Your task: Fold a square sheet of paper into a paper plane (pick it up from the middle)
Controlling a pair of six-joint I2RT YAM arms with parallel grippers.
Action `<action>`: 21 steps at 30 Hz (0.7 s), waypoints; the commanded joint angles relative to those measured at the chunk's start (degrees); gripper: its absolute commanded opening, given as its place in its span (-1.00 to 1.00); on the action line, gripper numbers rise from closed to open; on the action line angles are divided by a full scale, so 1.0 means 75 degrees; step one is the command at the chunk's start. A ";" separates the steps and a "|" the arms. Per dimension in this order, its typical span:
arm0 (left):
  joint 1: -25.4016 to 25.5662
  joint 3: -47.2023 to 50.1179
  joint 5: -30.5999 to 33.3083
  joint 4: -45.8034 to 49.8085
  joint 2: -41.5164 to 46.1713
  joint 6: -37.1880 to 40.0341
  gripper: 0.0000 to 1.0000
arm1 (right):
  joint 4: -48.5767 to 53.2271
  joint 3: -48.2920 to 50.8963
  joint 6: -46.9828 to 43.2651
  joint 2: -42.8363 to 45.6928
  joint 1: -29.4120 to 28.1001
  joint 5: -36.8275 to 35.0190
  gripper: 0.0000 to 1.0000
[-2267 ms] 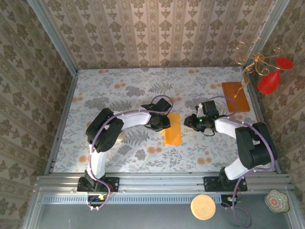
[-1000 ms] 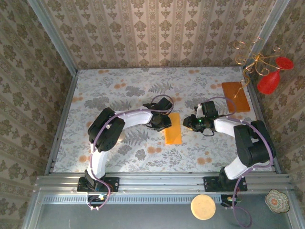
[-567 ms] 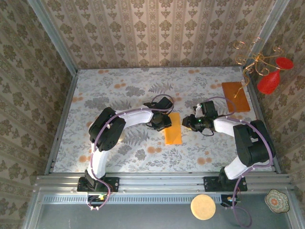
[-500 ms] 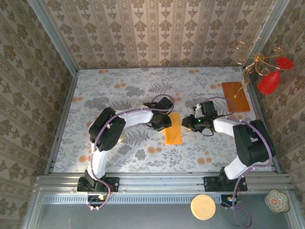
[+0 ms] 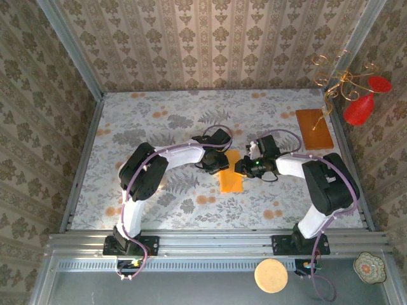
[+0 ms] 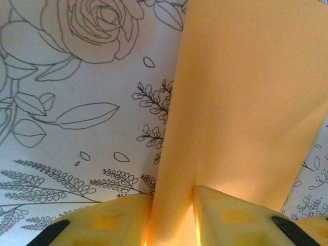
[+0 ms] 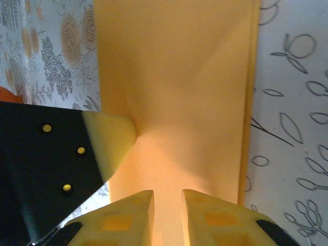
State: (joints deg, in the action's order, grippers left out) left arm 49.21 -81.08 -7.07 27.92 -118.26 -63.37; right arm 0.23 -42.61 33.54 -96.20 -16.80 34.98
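The square sheet of paper (image 5: pixel 230 181), bright orange-yellow and folded into a narrow strip, lies mid-table between my two grippers. My left gripper (image 5: pixel 219 164) is at its left edge and is part open around it. In the left wrist view, a raised ridge of the paper (image 6: pixel 246 92) runs in between the left gripper (image 6: pixel 172 195) fingers. My right gripper (image 5: pixel 243 168) has come in from the right. In the right wrist view, the paper (image 7: pixel 179 77) rises into the narrow gap of the right gripper (image 7: pixel 167 193). One left finger (image 7: pixel 110 141) presses the paper's far edge.
A darker brown-orange board (image 5: pixel 315 128) lies at the table's back right. Red ornaments on a gold wire stand (image 5: pixel 359 109) hang past the right edge. A round cork disc (image 5: pixel 271 276) and a small dish (image 5: pixel 370 265) sit in front of the rail.
My right gripper has moved left onto the paper's right edge and its jaws have narrowed. The paper looks the same length as before. The left arm has stayed put.
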 commanded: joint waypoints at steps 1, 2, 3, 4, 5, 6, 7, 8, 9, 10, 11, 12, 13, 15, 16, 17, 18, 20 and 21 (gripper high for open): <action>0.0030 0.0416 0.0228 0.0254 -0.1090 0.0130 -0.37 | 0.0250 -0.0245 -0.0159 -0.0212 -0.0032 0.0087 -0.54; 0.0036 0.0407 0.0217 0.0254 -0.1100 0.0130 -0.37 | 0.0291 -0.0279 -0.0154 -0.0270 -0.0043 0.0059 -0.54; 0.0030 0.0399 0.0206 0.0250 -0.1107 0.0135 -0.37 | 0.0326 -0.0294 -0.0158 -0.0314 -0.0037 0.0038 -0.54; 0.0036 0.0404 0.0204 0.0250 -0.1104 0.0141 -0.37 | 0.0339 -0.0307 -0.0159 -0.0353 -0.0039 0.0016 -0.54; 0.0033 0.0404 0.0194 0.0241 -0.1106 0.0141 -0.36 | 0.0366 -0.0317 -0.0153 -0.0390 -0.0044 0.0006 -0.54; 0.0036 0.0403 0.0193 0.0238 -0.1117 0.0141 -0.36 | 0.0366 -0.0313 -0.0159 -0.0413 -0.0042 -0.0006 -0.54; 0.0027 0.0388 0.0178 0.0244 -0.1119 0.0153 -0.36 | 0.0379 -0.0319 -0.0151 -0.0432 -0.0039 -0.0012 -0.54; 0.0030 0.0392 0.0175 0.0250 -0.1131 0.0153 -0.36 | 0.0388 -0.0319 -0.0159 -0.0438 -0.0045 -0.0011 -0.54; 0.0036 0.0390 0.0169 0.0250 -0.1129 0.0154 -0.36 | 0.0385 -0.0319 -0.0159 -0.0452 -0.0044 -0.0019 -0.54; 0.0039 0.0389 0.0163 0.0250 -0.1136 0.0153 -0.36 | 0.0394 -0.0319 -0.0171 -0.0450 -0.0040 -0.0040 -0.54; 0.0036 0.0385 0.0169 0.0250 -0.1143 0.0153 -0.36 | 0.0417 -0.0330 -0.0171 -0.0448 -0.0035 -0.0058 -0.54; 0.0036 0.0391 0.0169 0.0250 -0.1142 0.0153 -0.36 | 0.0454 -0.0330 -0.0180 -0.0460 -0.0043 -0.0096 -0.54; 0.0036 0.0389 0.0158 0.0243 -0.1143 0.0153 -0.36 | 0.0492 -0.0330 -0.0200 -0.0472 -0.0036 -0.0143 -0.54; 0.0030 0.0386 0.0156 0.0239 -0.1143 0.0153 -0.36 | 0.0544 -0.0330 -0.0218 -0.0502 -0.0039 -0.0202 -0.54; 0.0028 0.0392 0.0158 0.0245 -0.1137 0.0153 -0.36 | 0.0587 -0.0330 -0.0238 -0.0529 -0.0041 -0.0228 -0.54; 0.0036 0.0390 0.0161 0.0238 -0.1143 0.0153 -0.35 | 0.0637 -0.0330 -0.0252 -0.0554 -0.0031 -0.0293 -0.54; 0.0030 0.0392 0.0158 0.0240 -0.1131 0.0153 -0.35 | 0.0711 -0.0330 -0.0273 -0.0587 -0.0034 -0.0352 -0.55; 0.0036 0.0401 0.0169 0.0238 -0.1110 0.0158 -0.34 | 0.0842 -0.0342 -0.0308 -0.0663 -0.0031 -0.0476 -0.56; 0.0027 0.0404 0.0169 0.0238 -0.1086 0.0173 -0.34 | 0.0885 -0.0342 -0.0320 -0.0692 -0.0032 -0.0501 -0.58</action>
State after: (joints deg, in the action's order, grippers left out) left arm 49.19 -81.47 -7.27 28.32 -118.52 -63.20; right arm 2.90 -44.51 32.71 -99.39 -16.82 34.24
